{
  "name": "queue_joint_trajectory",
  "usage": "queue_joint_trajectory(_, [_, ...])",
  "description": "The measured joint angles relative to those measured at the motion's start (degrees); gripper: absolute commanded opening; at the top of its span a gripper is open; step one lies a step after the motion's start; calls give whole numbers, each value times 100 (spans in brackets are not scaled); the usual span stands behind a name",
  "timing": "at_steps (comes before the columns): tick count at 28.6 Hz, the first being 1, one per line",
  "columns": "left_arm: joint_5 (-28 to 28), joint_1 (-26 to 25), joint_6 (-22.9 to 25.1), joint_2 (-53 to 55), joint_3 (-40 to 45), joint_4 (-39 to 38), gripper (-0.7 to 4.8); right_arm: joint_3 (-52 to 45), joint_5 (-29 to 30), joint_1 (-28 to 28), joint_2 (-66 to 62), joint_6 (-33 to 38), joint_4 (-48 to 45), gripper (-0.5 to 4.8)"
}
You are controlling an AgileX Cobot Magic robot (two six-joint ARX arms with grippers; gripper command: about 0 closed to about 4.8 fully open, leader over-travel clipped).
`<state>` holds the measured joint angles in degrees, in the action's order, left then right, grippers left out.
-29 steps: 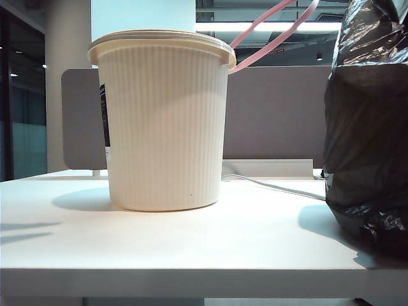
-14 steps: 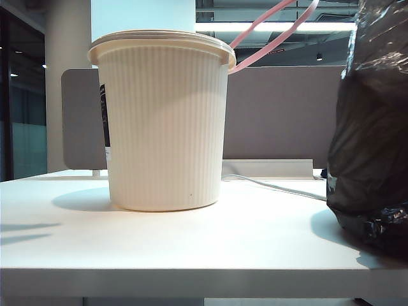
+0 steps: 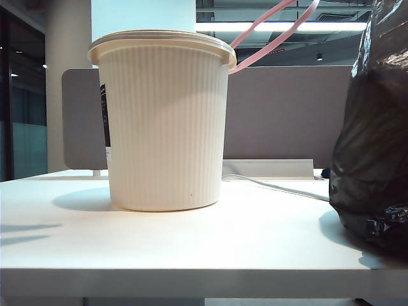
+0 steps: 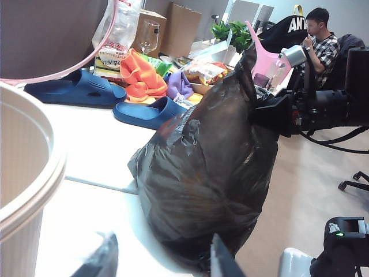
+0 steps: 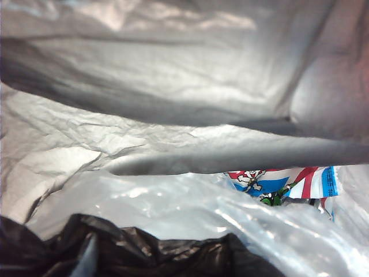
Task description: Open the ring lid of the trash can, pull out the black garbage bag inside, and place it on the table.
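Fingertips of the left gripper [image 4: 164,262] are seen nearest in the left wrist view, two dark tips standing apart with nothing between them, hovering over the white desk [image 4: 86,213]. Just past them the black garbage bag [image 4: 204,179] is sat on the desk near its edge, bulging and crinkled, its gathered top pointing up toward the right arm's dark wrist hardware. Whether that top is actually pinched can't be told. The right gripper itself isn't made out in the right wrist view, which is filled with crumpled grey and black plastic [image 5: 173,115] and a bit of colourful printed wrapper [image 5: 282,184], so its jaws can't be judged.

Cream ribbed trash can [image 3: 162,121] is stood upright on the desk left of centre in the exterior view, well apart from the bag at the right edge. The pink ring lid [image 3: 271,29] is flipped up and back, hinged at the can's rim on the right side. A grey partition panel [image 3: 280,115] is seen behind, with a white cable [image 3: 274,186] lying across the desk
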<state>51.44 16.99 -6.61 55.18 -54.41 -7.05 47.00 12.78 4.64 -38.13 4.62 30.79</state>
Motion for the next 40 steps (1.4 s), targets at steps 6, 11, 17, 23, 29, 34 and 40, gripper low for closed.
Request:
queue_joint_trajectory(6, [2,0,-74,0,0,2,206,0,-131,0,0,31,-4,243])
queue_joint_trajectory(11, [2,0,-76,-2,0,-2,206,0,-374,2,-166,42,-391,32])
queue_joint_trajectory(17, [2,0,-81,-4,0,2,206,2,-372,-2,-662,39,-1056,-1])
queue_joint_trajectory(23, [2,0,-85,-4,0,2,206,-2,-372,0,-1141,42,-1478,-1])
queue_joint_trajectory(29, [2,0,-85,-7,0,0,206,127,-374,0,-1480,107,-2315,-1])
queue_joint_trajectory(34, [2,0,-85,-7,0,0,206,645,-374,0,-1878,138,-2485,-1])
queue_joint_trajectory(40, [2,0,-85,-7,0,2,206,1344,-376,2,-2310,136,-2555,-1])
